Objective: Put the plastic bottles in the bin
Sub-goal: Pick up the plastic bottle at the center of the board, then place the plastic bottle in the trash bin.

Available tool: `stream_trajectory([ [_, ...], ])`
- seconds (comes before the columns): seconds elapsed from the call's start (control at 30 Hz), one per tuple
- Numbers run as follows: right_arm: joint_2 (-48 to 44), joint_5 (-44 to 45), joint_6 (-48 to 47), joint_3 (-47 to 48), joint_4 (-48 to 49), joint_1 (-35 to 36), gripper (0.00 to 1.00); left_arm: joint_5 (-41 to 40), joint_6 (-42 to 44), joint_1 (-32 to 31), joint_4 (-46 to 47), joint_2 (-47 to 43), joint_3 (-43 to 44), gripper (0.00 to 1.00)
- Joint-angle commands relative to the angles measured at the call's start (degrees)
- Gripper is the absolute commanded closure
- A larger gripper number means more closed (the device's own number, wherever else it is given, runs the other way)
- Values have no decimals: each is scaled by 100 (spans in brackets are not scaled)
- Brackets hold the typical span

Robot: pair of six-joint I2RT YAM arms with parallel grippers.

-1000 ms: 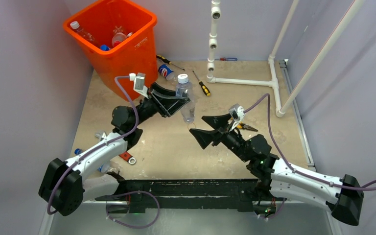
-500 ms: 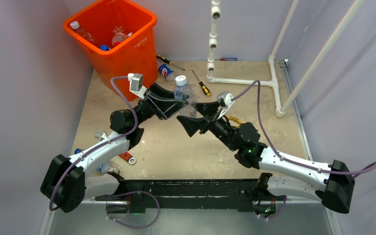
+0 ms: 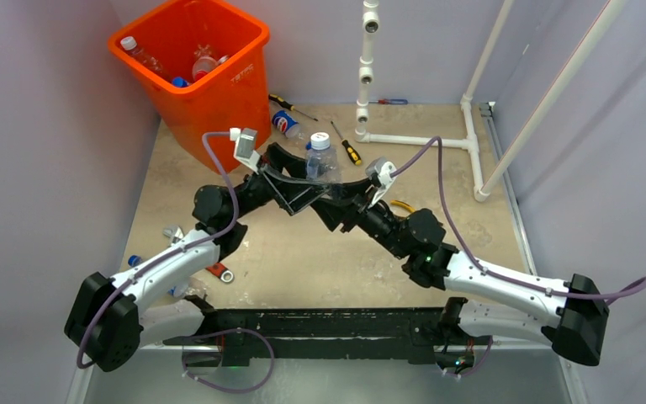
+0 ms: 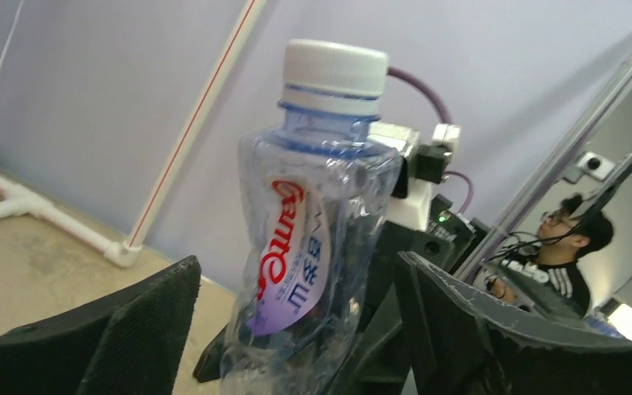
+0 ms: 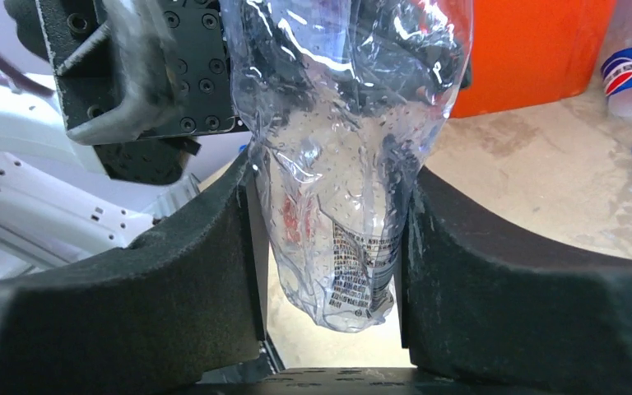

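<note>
A clear crumpled plastic bottle (image 3: 320, 162) with a white cap and a red-and-purple label is held upright above the table's middle. My right gripper (image 3: 333, 190) is shut on its lower body, both pads pressed against the bottle (image 5: 337, 206). My left gripper (image 3: 305, 177) stands open around the same bottle (image 4: 313, 247), with a gap showing on the left side. The orange bin (image 3: 244, 55) is at the back left and has bottles (image 3: 204, 63) inside. A blue-labelled bottle (image 3: 286, 124) lies beside the bin. More small bottles (image 3: 172, 232) lie at the left edge.
Screwdrivers (image 3: 349, 151) lie behind the grippers. A white pipe frame (image 3: 420, 139) stands at the back right. A red-handled wrench (image 3: 217, 271) is by the left arm, and yellow-handled pliers (image 3: 404, 204) sit under the right arm. Grey walls close in on both sides.
My right gripper moved left and up to the bottle and shut on its lower body. The left jaws opened off the bottle, which stays at about the same spot.
</note>
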Motion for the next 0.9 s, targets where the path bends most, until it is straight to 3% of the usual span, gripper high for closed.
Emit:
stream_trajectory([
  [0.0,-433,-184,-379,10,-107,-12,66,-189,847,-74,-1493,-501,433,12],
  [0.13,-931,-299,-650,-261,-609,-12,68,-675,2149,-76,-3168,-1039,1066,6],
  [0.27,-1349,-237,-888,-491,-1065,-12,72,-558,2964,-74,-4014,-1084,1802,4],
  [0.6,-1613,22,-1196,-471,-1501,-12,75,400,2880,-72,-4742,-186,3066,22],
  [0.87,-1491,-22,-1166,-424,-1434,-12,76,675,2871,-188,-5215,157,3224,39],
])
